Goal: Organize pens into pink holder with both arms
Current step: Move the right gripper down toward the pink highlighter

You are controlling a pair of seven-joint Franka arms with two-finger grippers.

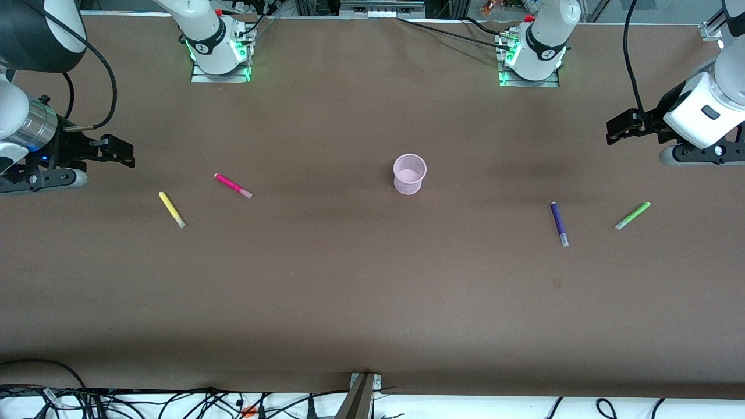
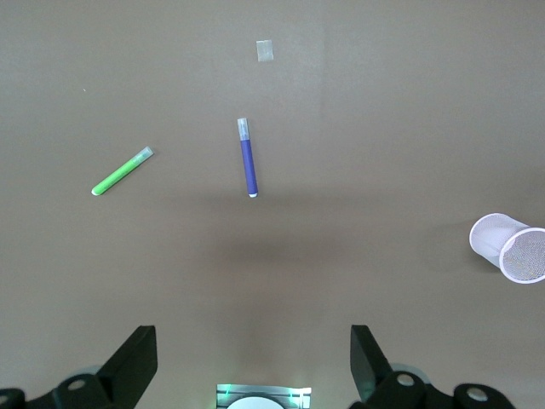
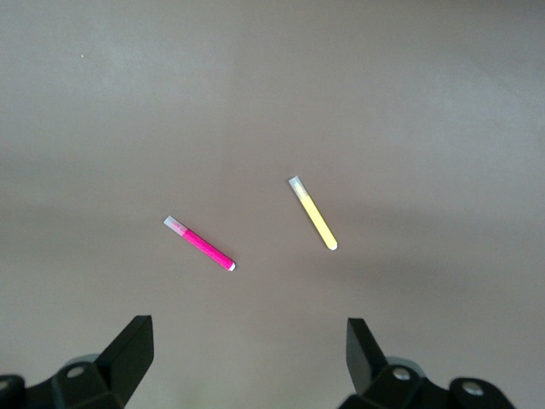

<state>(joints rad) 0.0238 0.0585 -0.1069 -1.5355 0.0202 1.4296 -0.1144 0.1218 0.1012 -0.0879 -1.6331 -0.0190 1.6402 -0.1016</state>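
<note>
The pink holder (image 1: 410,173) stands upright mid-table; it also shows in the left wrist view (image 2: 509,247). The magenta pen (image 1: 233,185) and the yellow pen (image 1: 172,209) lie toward the right arm's end, also in the right wrist view: magenta pen (image 3: 199,244), yellow pen (image 3: 312,213). The purple pen (image 1: 559,223) and the light green pen (image 1: 632,216) lie toward the left arm's end, also in the left wrist view: purple pen (image 2: 247,158), green pen (image 2: 122,171). My left gripper (image 1: 620,127) is open and empty, held high over that end. My right gripper (image 1: 116,152) is open and empty, held high over its end.
A small pale patch (image 1: 556,283) marks the brown table cover nearer the front camera than the purple pen. The arm bases (image 1: 220,49) stand along the table's back edge. Cables hang along the front edge (image 1: 174,401).
</note>
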